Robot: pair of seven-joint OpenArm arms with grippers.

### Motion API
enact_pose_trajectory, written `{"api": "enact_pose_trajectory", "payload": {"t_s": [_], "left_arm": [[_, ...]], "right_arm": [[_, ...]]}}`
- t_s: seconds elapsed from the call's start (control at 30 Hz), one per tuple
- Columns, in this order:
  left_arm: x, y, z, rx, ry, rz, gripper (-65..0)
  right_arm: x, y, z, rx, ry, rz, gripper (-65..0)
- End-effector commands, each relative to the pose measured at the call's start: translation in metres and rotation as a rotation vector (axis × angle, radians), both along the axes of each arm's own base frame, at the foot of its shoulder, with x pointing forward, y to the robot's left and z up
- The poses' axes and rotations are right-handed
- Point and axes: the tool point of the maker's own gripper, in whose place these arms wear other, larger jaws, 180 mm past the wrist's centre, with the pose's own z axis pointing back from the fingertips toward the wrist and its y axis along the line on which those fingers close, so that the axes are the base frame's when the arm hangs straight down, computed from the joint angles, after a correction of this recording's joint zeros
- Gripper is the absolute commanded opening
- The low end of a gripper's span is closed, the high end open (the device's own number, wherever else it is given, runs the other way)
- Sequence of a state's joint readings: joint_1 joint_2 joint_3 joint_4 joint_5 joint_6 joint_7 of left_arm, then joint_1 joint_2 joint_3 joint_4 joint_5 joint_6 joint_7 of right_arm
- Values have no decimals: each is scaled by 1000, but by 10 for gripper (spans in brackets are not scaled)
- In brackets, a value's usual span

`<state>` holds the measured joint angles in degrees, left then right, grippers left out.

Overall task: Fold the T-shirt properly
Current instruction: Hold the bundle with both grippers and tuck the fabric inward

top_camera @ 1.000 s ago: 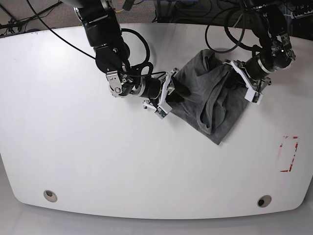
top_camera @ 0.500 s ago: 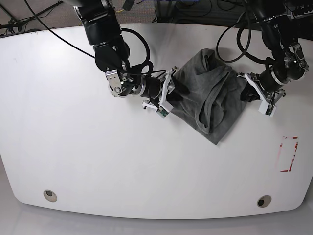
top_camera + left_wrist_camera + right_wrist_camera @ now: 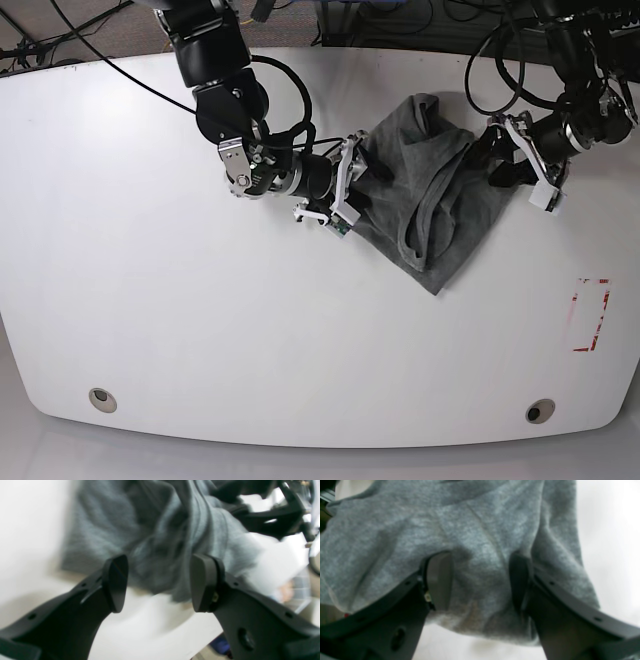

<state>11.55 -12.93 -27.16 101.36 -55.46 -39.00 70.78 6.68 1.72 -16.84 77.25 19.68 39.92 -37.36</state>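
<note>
The grey T-shirt [image 3: 430, 195] lies bunched in a rough folded heap on the white table [image 3: 200, 320]. At its right edge my left gripper [image 3: 497, 163] stands open; in the left wrist view the left gripper [image 3: 160, 582] has its jaws wide apart, with the T-shirt [image 3: 155, 537] just beyond the fingertips. My right gripper [image 3: 367, 188] is at the heap's left edge. In the right wrist view the right gripper [image 3: 480, 580] is open, with the T-shirt [image 3: 475, 530] filling the gap between its jaws.
A red-outlined rectangle [image 3: 590, 315] is marked on the table at the right. Two round holes [image 3: 101, 399] [image 3: 540, 411] sit near the front edge. Cables hang over the back edge behind both arms.
Both grippers have opened and let go of the fabric. The left gripper swung out to the right with the shirt's edge, then came back up along it. The right arm barely moved.
</note>
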Motion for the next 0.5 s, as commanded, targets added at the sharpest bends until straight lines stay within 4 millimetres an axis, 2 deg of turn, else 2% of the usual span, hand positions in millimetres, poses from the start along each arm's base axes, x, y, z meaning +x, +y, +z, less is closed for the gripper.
{"api": "enact_pose_trajectory", "payload": {"t_s": [0.0, 0.07, 0.2, 0.33, 0.47], "left_arm": [[4, 0, 11, -11, -40, 0, -286], [2, -1, 7, -17, -29, -2, -286], [-4, -22, -7, -45, 23, -68, -286], [-13, -35, -24, -71, 84, -103, -289], [-16, -45, -26, -84, 95, -133, -290]], "right_arm": [[9, 4, 13, 30, -34, -5, -301], [9, 5, 14, 34, -33, -5, -301], [9, 5, 14, 34, -33, -5, -301], [9, 5, 14, 34, -33, -5, -301], [9, 6, 15, 37, -36, -5, -301]]}}
